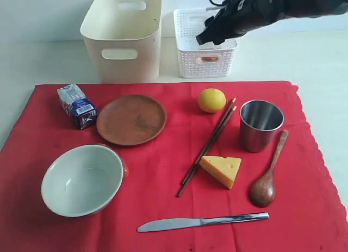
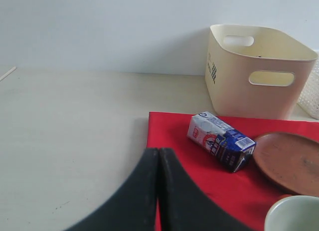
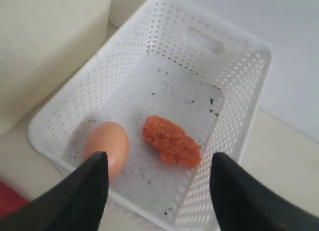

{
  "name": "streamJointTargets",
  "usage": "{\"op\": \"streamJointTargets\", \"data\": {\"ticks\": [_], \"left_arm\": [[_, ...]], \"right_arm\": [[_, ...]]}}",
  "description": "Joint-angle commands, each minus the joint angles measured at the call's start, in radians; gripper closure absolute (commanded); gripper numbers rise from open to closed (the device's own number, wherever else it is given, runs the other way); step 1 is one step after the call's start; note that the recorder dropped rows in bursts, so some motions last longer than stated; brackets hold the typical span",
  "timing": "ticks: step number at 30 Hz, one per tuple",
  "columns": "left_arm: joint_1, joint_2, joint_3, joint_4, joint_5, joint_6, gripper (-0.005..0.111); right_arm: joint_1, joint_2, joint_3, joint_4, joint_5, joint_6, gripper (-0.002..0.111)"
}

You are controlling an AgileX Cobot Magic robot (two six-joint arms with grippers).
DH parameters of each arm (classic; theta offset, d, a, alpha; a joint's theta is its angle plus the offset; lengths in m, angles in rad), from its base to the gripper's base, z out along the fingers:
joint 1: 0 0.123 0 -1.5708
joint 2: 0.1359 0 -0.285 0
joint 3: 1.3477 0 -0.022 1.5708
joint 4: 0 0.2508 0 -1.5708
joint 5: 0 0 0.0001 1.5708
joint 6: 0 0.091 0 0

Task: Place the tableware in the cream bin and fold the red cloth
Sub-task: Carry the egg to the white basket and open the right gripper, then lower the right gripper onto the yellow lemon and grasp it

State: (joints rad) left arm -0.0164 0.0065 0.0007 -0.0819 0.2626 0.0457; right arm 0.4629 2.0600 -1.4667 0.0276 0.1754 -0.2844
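The red cloth (image 1: 163, 208) lies flat on the table. On it sit the pale bowl (image 1: 81, 179), brown plate (image 1: 131, 120), steel cup (image 1: 261, 124), chopsticks (image 1: 208, 146), wooden spoon (image 1: 268, 173) and knife (image 1: 202, 222). The cream bin (image 1: 124, 37) stands behind the cloth and is also in the left wrist view (image 2: 259, 71). My right gripper (image 1: 209, 35) hovers open over the white lattice basket (image 3: 239, 116), with nothing between its fingers (image 3: 84, 191). My left gripper (image 2: 158, 153) is shut and empty by the cloth's corner (image 2: 174, 136); it does not show in the exterior view.
In the basket (image 1: 204, 59) lie an egg (image 3: 106, 146) and a nugget (image 3: 171, 140). A lemon (image 1: 211, 100), a cheese wedge (image 1: 221, 170) and a blue-white carton (image 1: 77, 105) also rest on the cloth. Pale table surrounds the cloth.
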Motion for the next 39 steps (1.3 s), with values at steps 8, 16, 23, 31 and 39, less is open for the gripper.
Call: {"op": "streamJointTargets", "data": {"ticks": [8, 16, 23, 31, 39], "left_arm": [[0.004, -0.007, -0.001, -0.009, -0.005, 0.003, 0.104], [0.004, -0.007, -0.001, -0.009, -0.005, 0.003, 0.104], [0.004, -0.007, -0.001, -0.009, -0.005, 0.003, 0.104], [0.004, -0.007, -0.001, -0.009, -0.005, 0.003, 0.104], [0.004, -0.007, -0.001, -0.009, -0.005, 0.003, 0.104]], "right_arm": [[-0.003, -0.245, -0.007, 0.001, 0.306, 0.022, 0.05], [-0.003, -0.31, -0.007, 0.137, 0.472, 0.04, 0.05], [0.015, -0.287, -0.007, 0.222, 0.689, -0.093, 0.05], [0.09, -0.168, -0.007, 0.135, 0.741, -0.165, 0.016], [0.09, -0.062, -0.007, 0.128, 0.72, -0.172, 0.016]]}}
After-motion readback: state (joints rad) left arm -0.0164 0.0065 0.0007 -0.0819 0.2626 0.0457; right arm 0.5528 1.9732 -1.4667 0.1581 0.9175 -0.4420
